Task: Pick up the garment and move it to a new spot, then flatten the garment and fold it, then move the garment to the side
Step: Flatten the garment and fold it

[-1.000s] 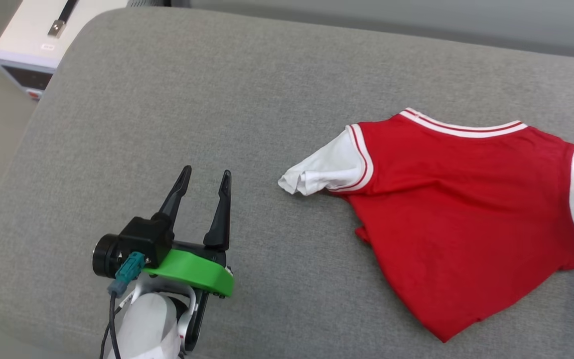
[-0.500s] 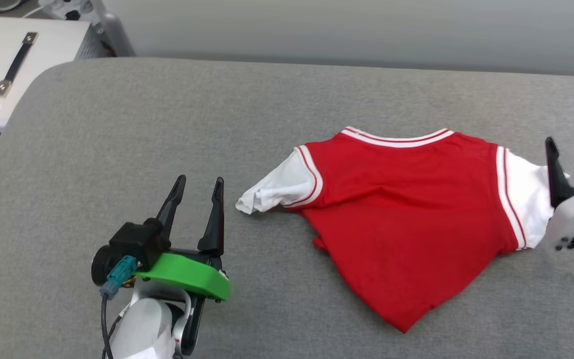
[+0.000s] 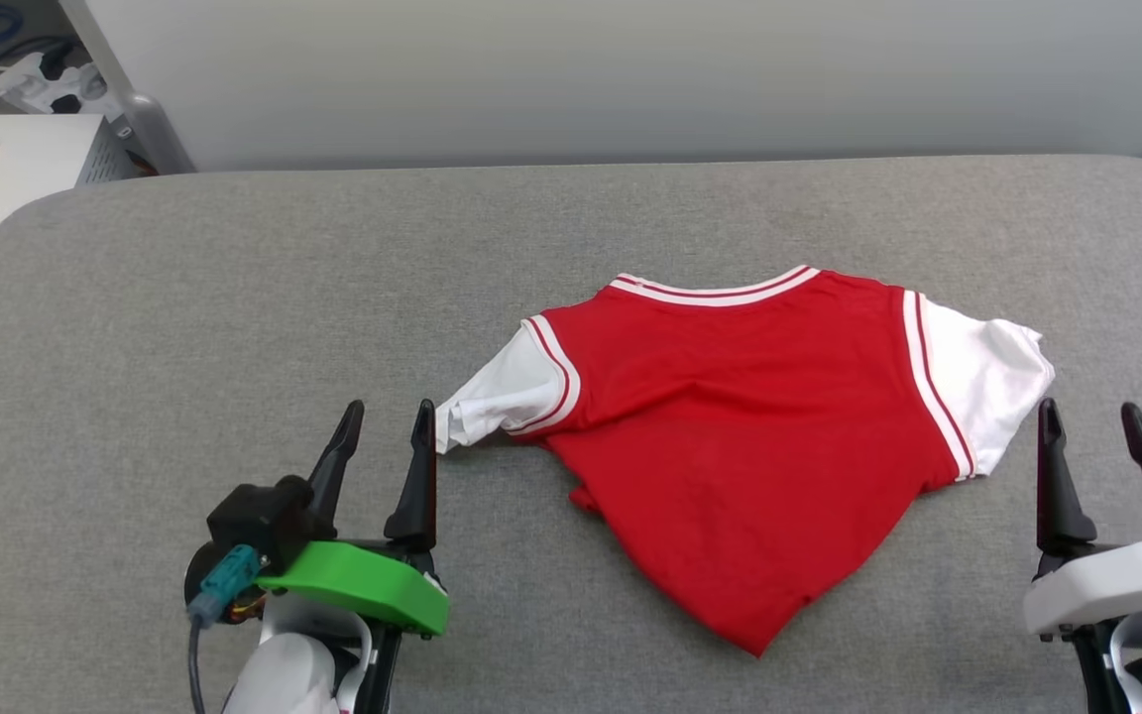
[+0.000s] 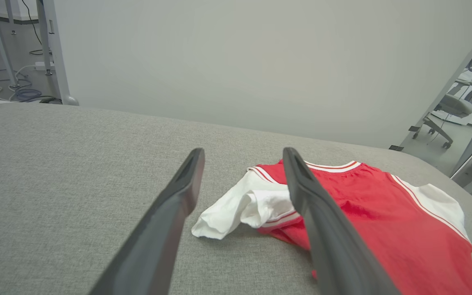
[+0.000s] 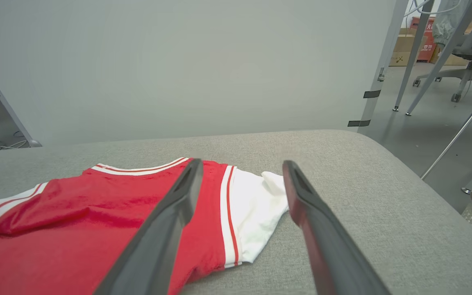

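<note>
Grey cushioned surface (image 3: 234, 278) spans the head view below a pale wall (image 3: 630, 79). On it the red garment (image 3: 749, 446) lies rumpled, just off centre toward 3 o'clock. At 7 o'clock the left gripper (image 3: 390, 407) and at 4 o'clock the right gripper (image 3: 1088, 405) stand spread wide, empty.

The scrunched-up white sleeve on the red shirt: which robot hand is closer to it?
Left. The left gripper sits just beside the scrunched white sleeve of the red jersey shirt; the right gripper is across the shirt, by the flatter sleeve.
</note>
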Tool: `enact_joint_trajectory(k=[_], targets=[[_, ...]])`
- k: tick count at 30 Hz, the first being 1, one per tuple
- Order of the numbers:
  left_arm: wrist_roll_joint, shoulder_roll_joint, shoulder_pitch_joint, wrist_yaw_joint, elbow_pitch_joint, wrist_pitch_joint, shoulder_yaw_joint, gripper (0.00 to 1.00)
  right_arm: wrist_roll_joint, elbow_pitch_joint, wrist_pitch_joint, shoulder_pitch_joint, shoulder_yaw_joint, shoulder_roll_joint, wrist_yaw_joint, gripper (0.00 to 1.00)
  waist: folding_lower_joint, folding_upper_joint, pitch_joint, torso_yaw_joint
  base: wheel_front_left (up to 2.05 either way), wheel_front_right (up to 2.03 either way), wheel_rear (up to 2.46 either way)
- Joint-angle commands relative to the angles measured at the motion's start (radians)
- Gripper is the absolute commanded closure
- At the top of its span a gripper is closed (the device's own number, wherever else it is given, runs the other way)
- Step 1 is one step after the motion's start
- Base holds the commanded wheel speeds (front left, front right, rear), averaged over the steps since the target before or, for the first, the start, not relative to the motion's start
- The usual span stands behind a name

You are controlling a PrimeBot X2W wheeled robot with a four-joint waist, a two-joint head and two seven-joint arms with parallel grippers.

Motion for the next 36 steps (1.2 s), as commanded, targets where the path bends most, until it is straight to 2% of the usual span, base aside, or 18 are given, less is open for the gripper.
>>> enact_joint_trajectory(k=[1, 4, 7, 10, 15, 21, 30, 36], targets=[[-0.021, -0.004, 0.001, -0.003, 0.001, -0.006, 0.011, 0.00, 0.000, -0.007, 0.004, 0.013, 0.002, 0.005, -0.001, 0.00, 0.0000, 0.0000, 0.011, -0.008, 0.00, 0.00, 0.00], [-0.029, 0.007, -0.022, -0.003, 0.027, -0.002, 0.004, 0.00, -0.005, -0.020, 0.009, 0.012, 0.009, 0.005, -0.001, 0.00, 0.0000, 0.0000, 0.031, -0.017, 0.00, 0.00, 0.00], [-0.040, 0.040, -0.074, -0.003, 0.058, 0.055, -0.005, 0.00, -0.002, -0.034, 0.018, 0.001, 0.009, -0.002, -0.001, 0.00, 0.0000, 0.0000, 0.052, -0.024, 0.00, 0.00, 0.00], [-0.049, 0.069, -0.133, 0.010, 0.091, 0.182, -0.002, 0.00, -0.001, -0.045, 0.022, -0.008, 0.007, -0.007, -0.001, 0.00, 0.0000, 0.0000, 0.074, -0.030, 0.00, 0.00, 0.00], [-0.053, 0.105, -0.238, 0.058, 0.127, 0.425, -0.006, 0.00, -0.001, -0.048, 0.024, -0.010, 0.016, -0.008, -0.001, 0.00, 0.0000, 0.0000, 0.113, -0.041, 0.00, 0.00, 0.00], [-0.008, 0.134, -0.305, 0.100, 0.141, 0.609, -0.051, 0.00, -0.004, -0.045, 0.023, -0.018, 0.033, -0.011, -0.001, 0.00, 0.0000, 0.0000, 0.153, -0.054, 0.00, 0.00, 0.00], [0.033, 0.146, -0.299, 0.103, 0.182, 0.694, -0.118, 0.00, -0.015, -0.038, 0.026, -0.040, 0.028, -0.012, -0.001, 0.00, 0.0000, 0.0000, 0.188, -0.064, 0.00, 0.00, 0.00], [0.081, 0.171, -0.305, 0.135, 0.213, 0.700, -0.142, 0.00, -0.014, -0.028, 0.025, -0.045, 0.042, -0.012, -0.001, 0.00, 0.0000, 0.0000, 0.198, -0.066, 0.00, 0.00, 0.00]])
